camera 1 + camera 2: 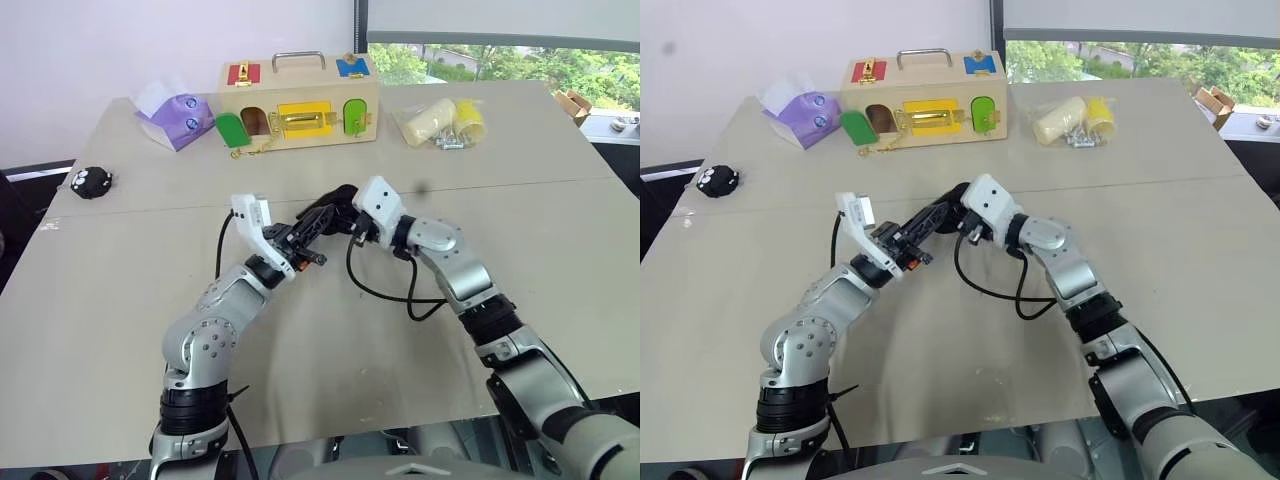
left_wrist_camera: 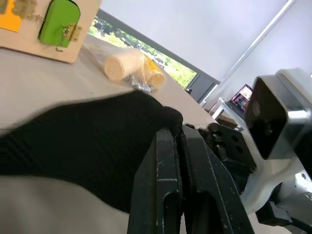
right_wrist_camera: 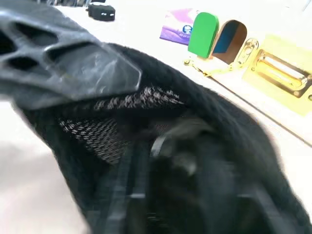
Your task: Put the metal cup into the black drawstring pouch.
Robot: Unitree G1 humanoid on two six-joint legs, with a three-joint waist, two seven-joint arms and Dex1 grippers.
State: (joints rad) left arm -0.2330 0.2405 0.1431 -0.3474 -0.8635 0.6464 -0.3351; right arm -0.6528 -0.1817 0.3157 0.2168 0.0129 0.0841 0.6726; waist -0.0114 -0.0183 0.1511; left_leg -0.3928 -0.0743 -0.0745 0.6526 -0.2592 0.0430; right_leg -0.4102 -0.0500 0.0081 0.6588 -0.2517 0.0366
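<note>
The left gripper (image 1: 312, 243) is clamped shut on the rim of the black drawstring pouch (image 2: 83, 141), holding it above the table (image 1: 520, 220) mid-scene. The right gripper (image 1: 343, 207) reaches into the pouch mouth; how wide its jaws stand cannot be told. The metal cup (image 3: 168, 141) appears to sit inside, so the next move is likely to draw the right gripper out without dragging the cup.

light: bright daylight, window (image 1: 520, 50) at far right | shadows: soft on counter (image 1: 120, 300) | blur: right wrist view smeared, black drawstring pouch (image 3: 195, 146) out of focus
</note>
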